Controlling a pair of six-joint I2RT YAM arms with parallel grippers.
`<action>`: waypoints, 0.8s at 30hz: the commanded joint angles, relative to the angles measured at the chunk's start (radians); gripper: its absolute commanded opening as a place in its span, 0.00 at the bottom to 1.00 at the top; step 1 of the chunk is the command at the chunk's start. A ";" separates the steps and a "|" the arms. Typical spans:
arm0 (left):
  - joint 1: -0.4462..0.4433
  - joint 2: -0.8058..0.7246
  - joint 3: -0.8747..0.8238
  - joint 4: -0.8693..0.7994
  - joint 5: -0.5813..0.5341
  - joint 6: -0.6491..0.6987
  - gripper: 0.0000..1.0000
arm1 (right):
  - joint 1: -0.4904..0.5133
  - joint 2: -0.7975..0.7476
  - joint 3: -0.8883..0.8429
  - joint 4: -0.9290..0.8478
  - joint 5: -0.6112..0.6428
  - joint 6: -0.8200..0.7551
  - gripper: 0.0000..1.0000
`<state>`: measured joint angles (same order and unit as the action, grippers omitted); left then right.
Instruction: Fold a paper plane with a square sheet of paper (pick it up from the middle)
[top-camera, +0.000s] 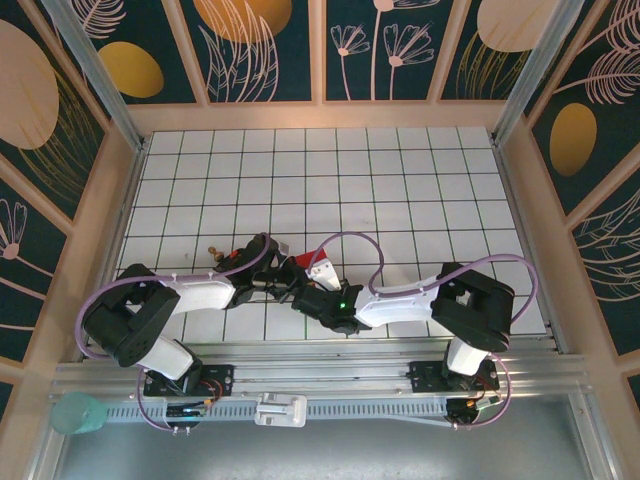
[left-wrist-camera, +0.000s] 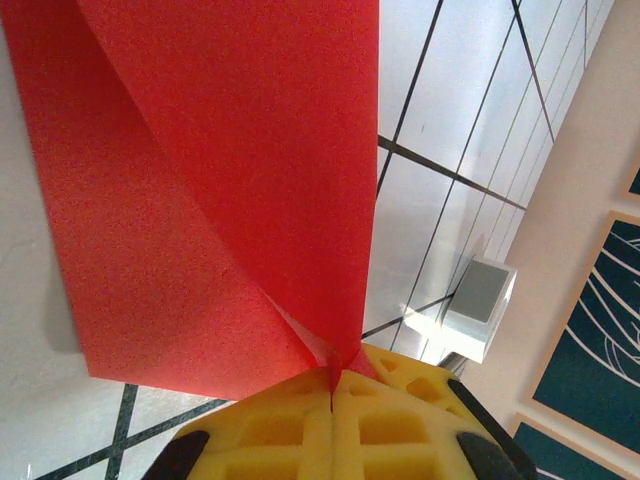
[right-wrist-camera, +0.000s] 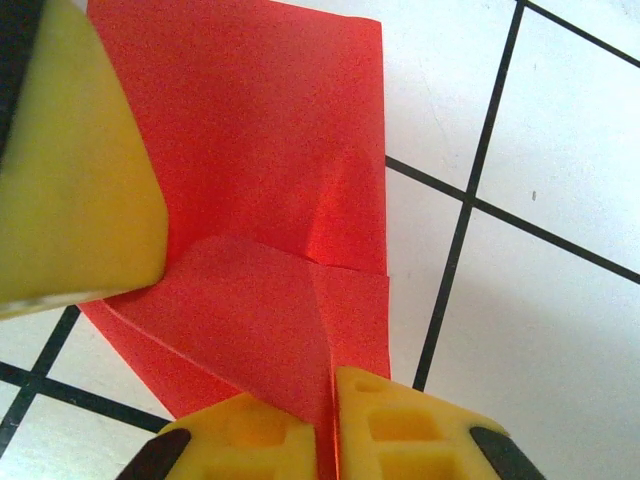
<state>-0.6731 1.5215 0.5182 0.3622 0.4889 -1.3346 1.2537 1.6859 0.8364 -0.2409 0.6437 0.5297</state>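
Square sheet of paper (right-wrist-camera: 260, 150), partly folded at the front centre of the gridded table (right-wrist-camera: 540, 330), is pinched by the closed left gripper (left-wrist-camera: 332, 385) and the closing right gripper (right-wrist-camera: 330, 400), and its edges should be aligned before the crease is pressed.

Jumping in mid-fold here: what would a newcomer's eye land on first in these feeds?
The bright red sheet of paper, creased with diagonal folds, looms large in both wrist views. The left claw is shut on it and the right claw is closing on it, yellow fingertips pinching it. From above, both arms meet over it near the white grid table's front middle.
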 joint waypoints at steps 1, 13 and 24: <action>-0.002 0.019 0.018 -0.102 0.013 -0.028 0.00 | -0.007 -0.015 -0.022 -0.033 0.046 0.009 0.07; -0.001 0.021 0.074 -0.135 0.002 0.053 0.13 | -0.063 -0.122 -0.111 0.108 -0.178 0.025 0.00; -0.003 0.064 0.154 -0.190 0.059 0.116 0.30 | -0.111 -0.165 -0.155 0.176 -0.298 0.044 0.00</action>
<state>-0.6754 1.5631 0.6537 0.2268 0.5125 -1.2266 1.1473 1.5410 0.6941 -0.0937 0.3779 0.5533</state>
